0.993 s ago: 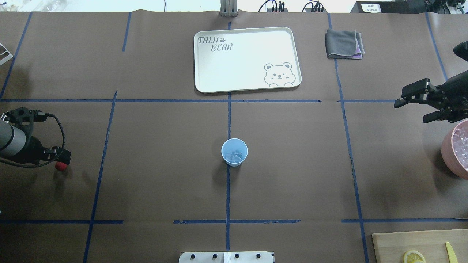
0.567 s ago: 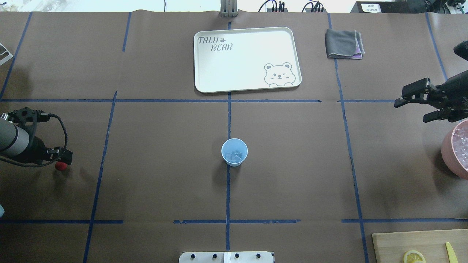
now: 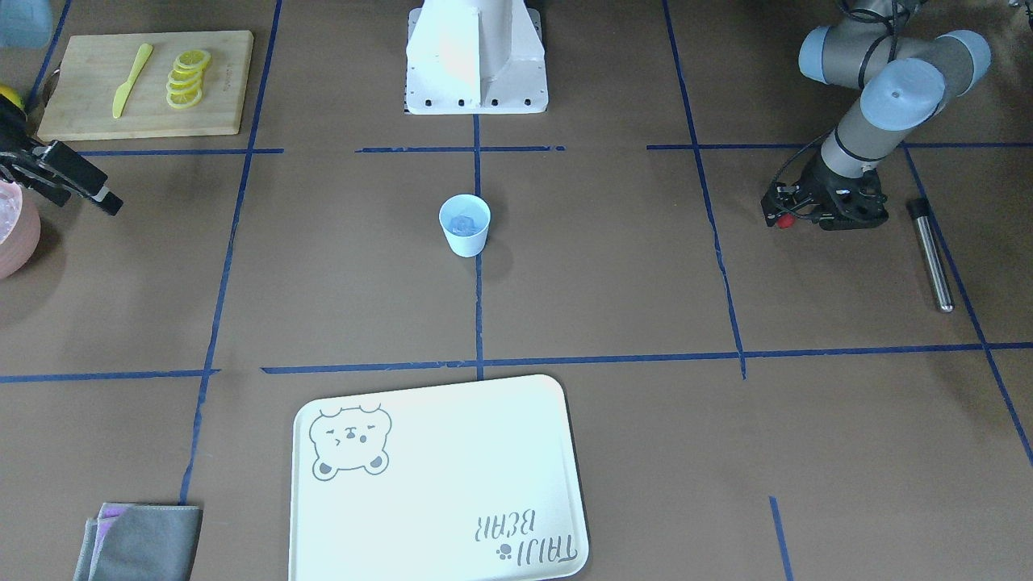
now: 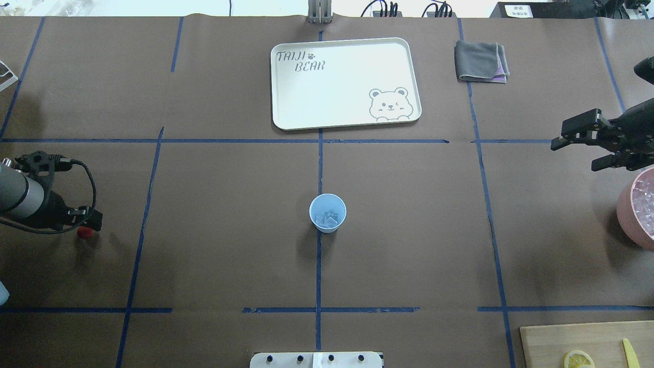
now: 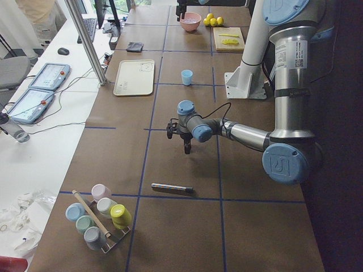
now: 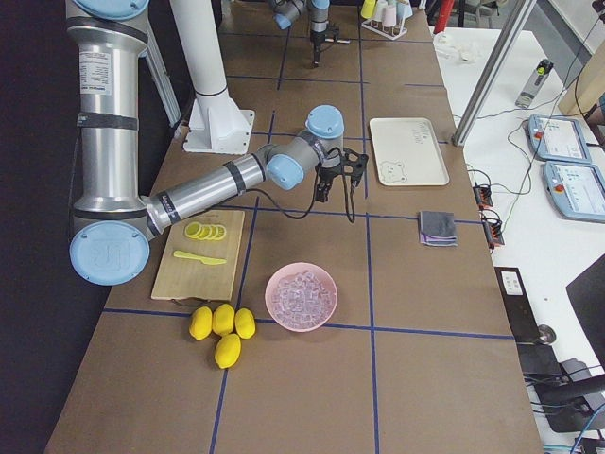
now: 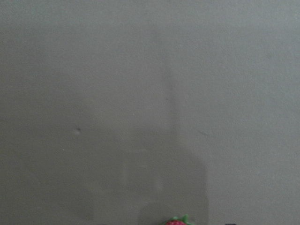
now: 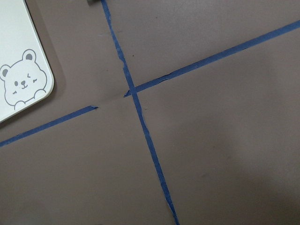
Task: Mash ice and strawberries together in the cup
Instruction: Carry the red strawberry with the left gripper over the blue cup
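Note:
The pale blue cup (image 4: 327, 213) stands upright at the table's middle, also in the front view (image 3: 465, 224). Clear ice (image 4: 327, 219) lies inside it. The tiny red strawberry (image 4: 84, 232) sits on the table at the far left, at the right in the front view (image 3: 781, 221), and shows at the bottom edge of the left wrist view (image 7: 176, 221). My left gripper (image 4: 91, 221) points down right beside and partly over the strawberry. It is still mostly open, and closing. My right gripper (image 4: 573, 155) is open and empty at the far right, above the table.
A pink bowl (image 4: 633, 212) of ice stands under the right arm. A white bear tray (image 4: 286, 120) and a grey cloth (image 4: 480, 61) lie at the back. A cutting board (image 3: 81, 121) holds lemon slices. A metal rod (image 3: 930, 254) lies beyond the left arm.
My left gripper has come down slightly, staying over the strawberry. The strawberry, the cup and the right arm have not moved.

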